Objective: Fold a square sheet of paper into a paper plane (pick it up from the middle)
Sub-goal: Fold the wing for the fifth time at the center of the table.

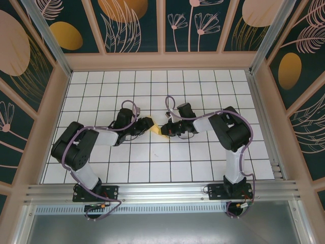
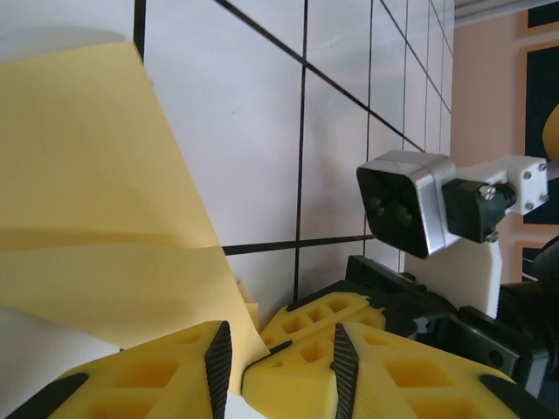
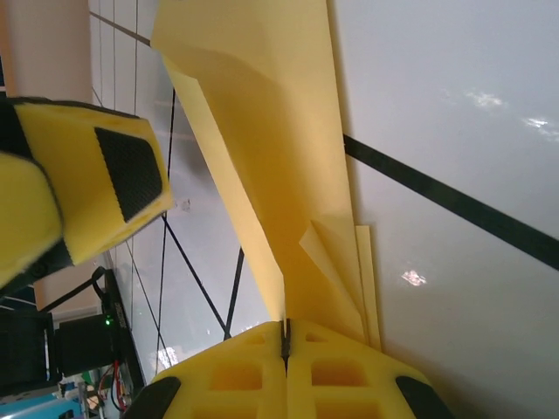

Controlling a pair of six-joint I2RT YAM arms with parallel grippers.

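1. The square sheet of paper (image 1: pixel 158 131), already folded into a narrower, layered piece, is located at the middle of the table (image 1: pixel 203 168). It lies between the two grippers, which meet nose to nose there.
2. Right gripper (image 3: pixel 285 336): the fingers are pressed fully together on one end of the paper, and the stacked layers are seen entering the seam. This hold is judged to be an anchor that keeps the folds aligned and the piece tilted up off the tiles.
3. Left gripper (image 2: pixel 281 349): the fingers are set partway apart. The paper's edge hangs in the gap against one pad (image 2: pixel 218 358), and no clamp is seen. The placement is judged to be a set-up for pinching or pressing a crease close beside the anchor.
4. Long axis: in the right wrist view the paper runs straight away from the gripping fingers and widens with distance, so the narrower end is judged to be the held one.
5. In the top view most of the paper is covered, so its heading on the table cannot be told.
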